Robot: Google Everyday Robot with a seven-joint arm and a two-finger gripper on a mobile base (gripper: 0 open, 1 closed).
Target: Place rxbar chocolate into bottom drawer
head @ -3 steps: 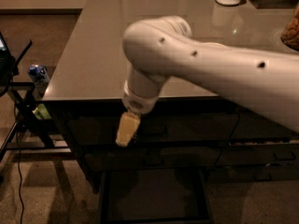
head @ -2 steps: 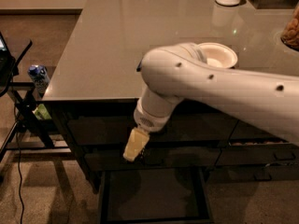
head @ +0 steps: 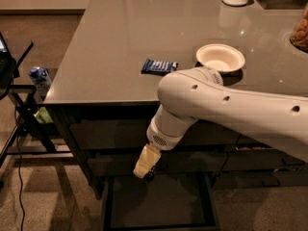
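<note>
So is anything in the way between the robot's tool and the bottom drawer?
Nothing visible. The tool hangs before the cabinet, just above the pulled-out bottom drawer, only air between. The blue bar and white bowl sit up on the tabletop, out of the path.

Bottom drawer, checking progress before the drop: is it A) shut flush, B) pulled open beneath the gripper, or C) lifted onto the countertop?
B: the bottom drawer is pulled out with its dark floor showing, and the gripper hangs just above it.
</note>
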